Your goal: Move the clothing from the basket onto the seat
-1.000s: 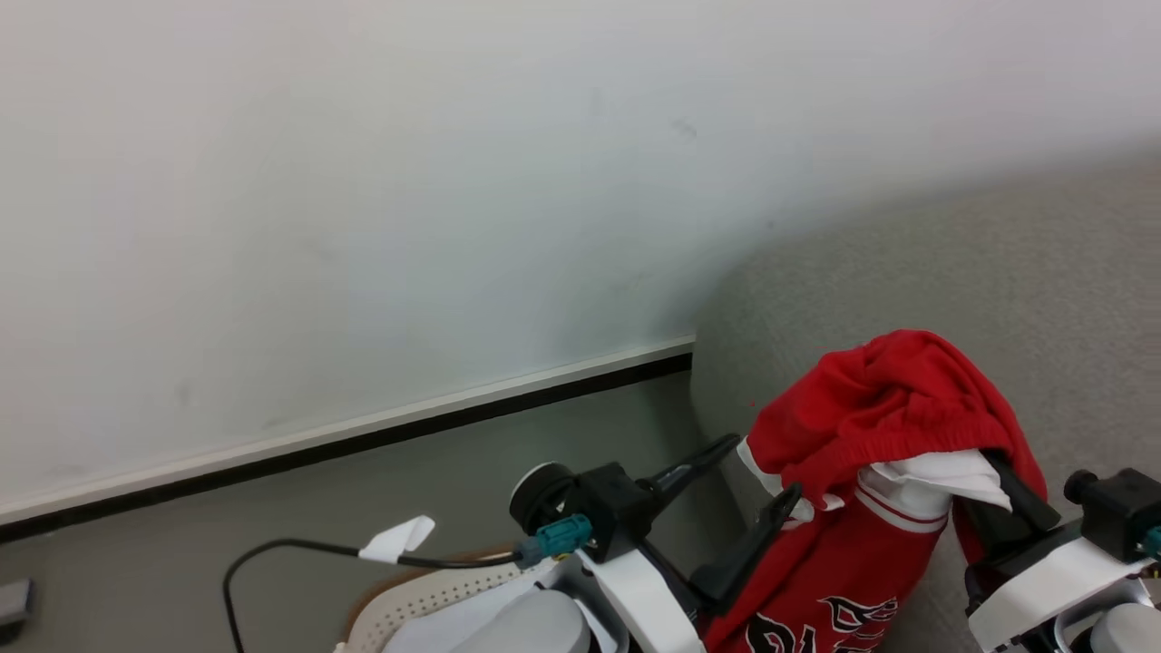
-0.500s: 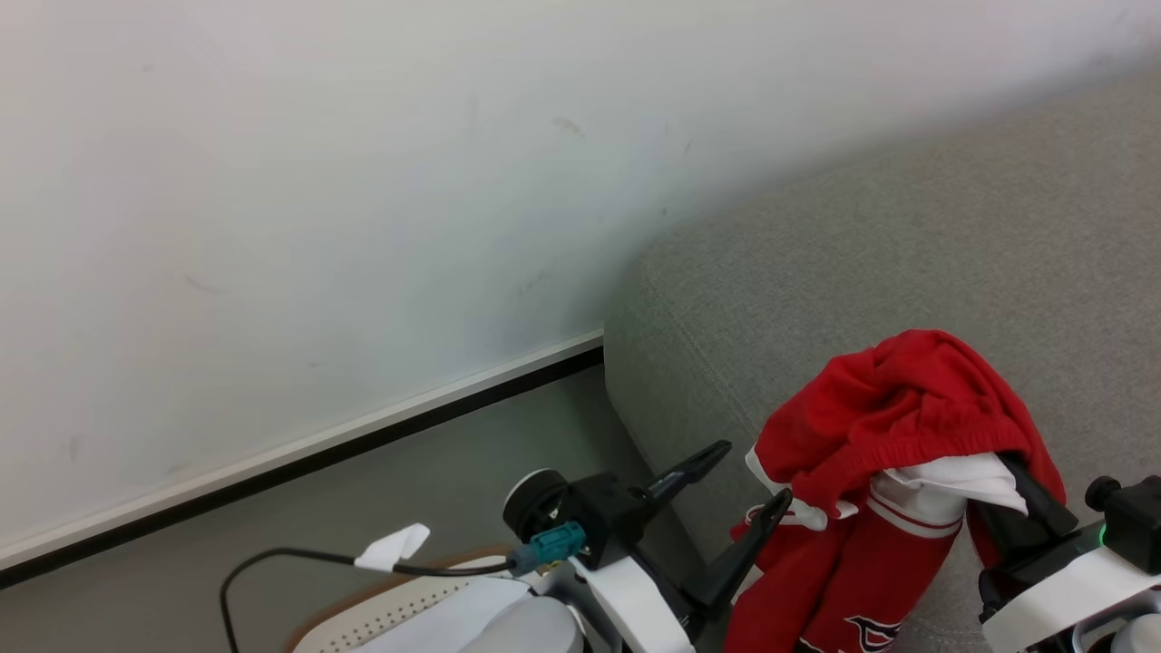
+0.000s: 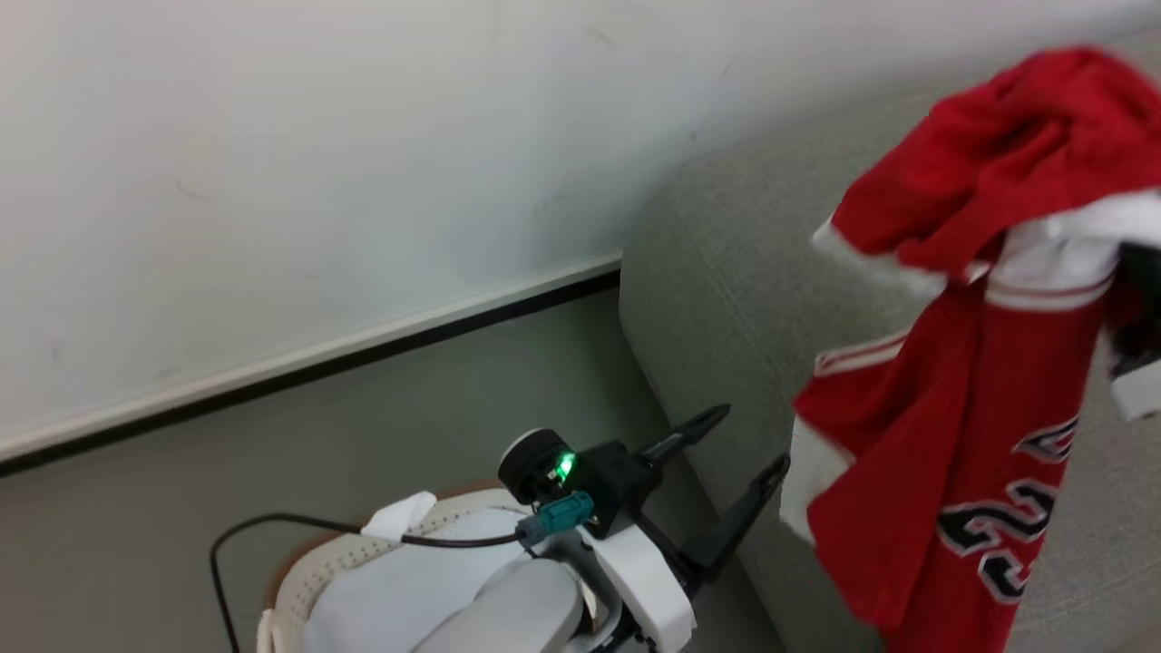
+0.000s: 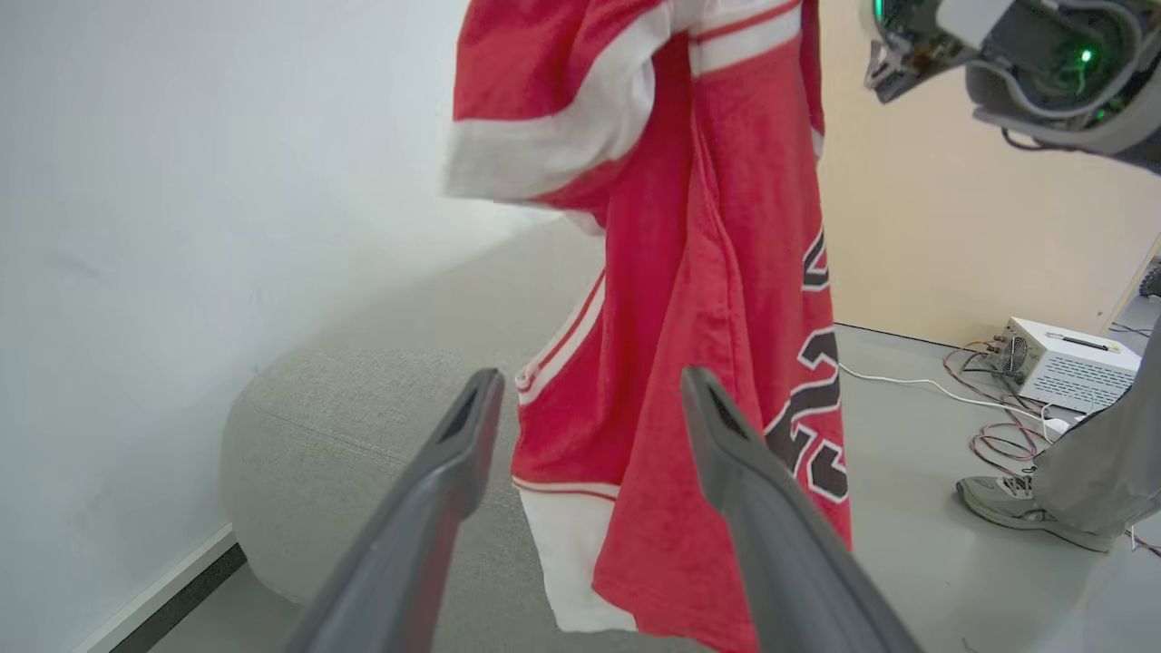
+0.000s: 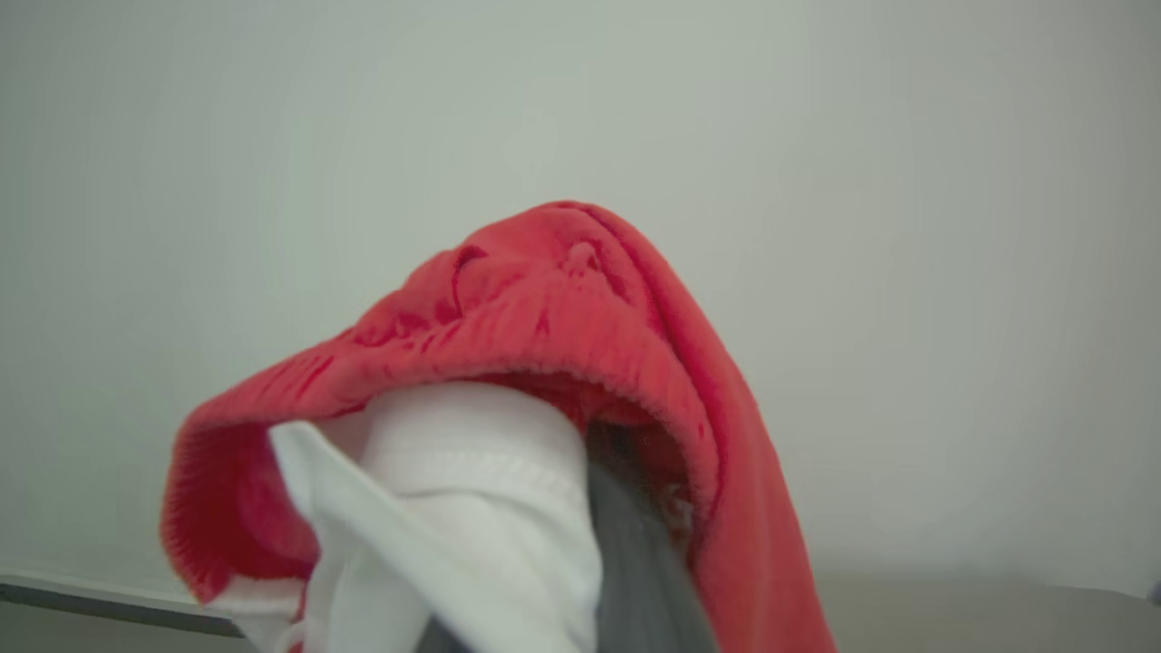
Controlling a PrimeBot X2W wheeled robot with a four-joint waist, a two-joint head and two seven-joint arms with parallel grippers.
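We're holding jersey (image 3: 961, 426) out of basket (image 3: 299, 567), right hand (image 5: 635, 544) pinching it, left hand (image 3: 746, 442) spread, empty; not yet laying it on sofa (image 3: 726, 290).

wall (image 3: 272, 181), plain white, ahead and left of left claw (image 3: 751, 440); skirting (image 3: 363, 345), pale over black strip, at base. floor (image 3: 408, 408), grey, smooth, below claw. left wrist view, right of claw: beige panel (image 4: 952, 227); white box (image 4: 1070, 363), loose cables (image 4: 989, 426) on floor.

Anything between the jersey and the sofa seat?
Nothing visible. The jersey hangs from the shut right gripper, clear of the basket, with bare sofa behind it. The open left gripper stands off to its side.
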